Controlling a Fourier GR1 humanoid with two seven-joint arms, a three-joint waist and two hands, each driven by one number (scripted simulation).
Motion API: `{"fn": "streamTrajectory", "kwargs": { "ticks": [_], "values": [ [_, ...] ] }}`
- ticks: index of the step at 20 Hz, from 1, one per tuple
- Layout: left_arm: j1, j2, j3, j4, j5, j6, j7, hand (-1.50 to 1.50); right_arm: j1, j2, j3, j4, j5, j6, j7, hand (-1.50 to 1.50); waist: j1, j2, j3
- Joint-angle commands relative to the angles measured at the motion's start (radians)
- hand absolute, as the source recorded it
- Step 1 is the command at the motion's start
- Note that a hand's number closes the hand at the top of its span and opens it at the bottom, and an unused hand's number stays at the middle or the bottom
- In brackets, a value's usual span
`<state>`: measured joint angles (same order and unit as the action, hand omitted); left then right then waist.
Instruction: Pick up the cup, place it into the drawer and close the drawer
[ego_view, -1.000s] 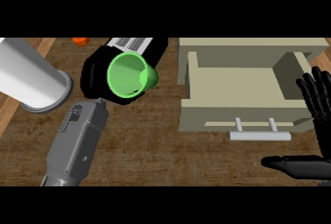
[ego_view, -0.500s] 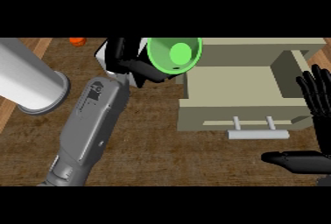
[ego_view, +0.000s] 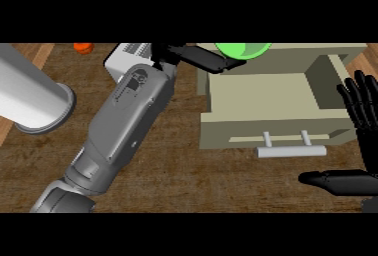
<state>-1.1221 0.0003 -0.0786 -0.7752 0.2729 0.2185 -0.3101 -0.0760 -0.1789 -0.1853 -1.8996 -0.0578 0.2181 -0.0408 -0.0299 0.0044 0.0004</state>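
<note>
left hand (ego_view: 198, 57): our fingers are curled round the green cup (ego_view: 242, 49)
cup: up at the back edge of the open drawer (ego_view: 266, 95), partly cut off
right hand (ego_view: 362, 107): fingers straight, resting at the right edge
surface (ego_view: 214, 175): brown wood

No readable text, labels, brands, numbers or signs anywhere in view.

The beige drawer (ego_view: 266, 100), the green cup (ego_view: 244, 49), the white cylinder (ego_view: 33, 100) and the wooden counter (ego_view: 192, 170) all show plain, unmarked surfaces.
</note>
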Motion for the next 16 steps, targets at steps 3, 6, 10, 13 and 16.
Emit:
{"fn": "streamTrajectory", "kwargs": {
  "ticks": [3, 6, 10, 13, 16],
  "values": [
    [-0.121, 0.0, -0.073, 0.185, 0.11, 0.067, -0.024, 1.5, -0.02, -0.025, -0.032, -0.004, -0.051, 0.024, 0.033, -1.5, -0.012, 0.004, 0.0],
    [-0.151, 0.0, -0.146, 0.242, 0.142, 0.109, -0.014, 1.5, -0.004, 0.029, 0.018, 0.012, 0.023, -0.018, -0.025, -1.5, -0.018, 0.006, 0.001],
    [-0.128, 0.0, -0.23, 0.252, 0.227, 0.095, -0.05, 1.5, 0.008, 0.02, 0.021, -0.032, 0.029, -0.016, 0.0, -1.5, -0.015, 0.003, 0.0],
    [-0.126, 0.0, -0.297, 0.296, 0.264, 0.123, -0.071, 1.5, 0.006, -0.022, -0.018, -0.024, -0.029, 0.031, 0.015, -1.5, -0.03, 0.006, 0.0],
    [-0.162, 0.0, -0.396, 0.309, 0.282, 0.212, 0.014, 1.5, -0.029, -0.025, -0.022, -0.015, -0.045, 0.035, 0.014, -1.5, -0.053, 0.009, 0.001]
  ]
}}
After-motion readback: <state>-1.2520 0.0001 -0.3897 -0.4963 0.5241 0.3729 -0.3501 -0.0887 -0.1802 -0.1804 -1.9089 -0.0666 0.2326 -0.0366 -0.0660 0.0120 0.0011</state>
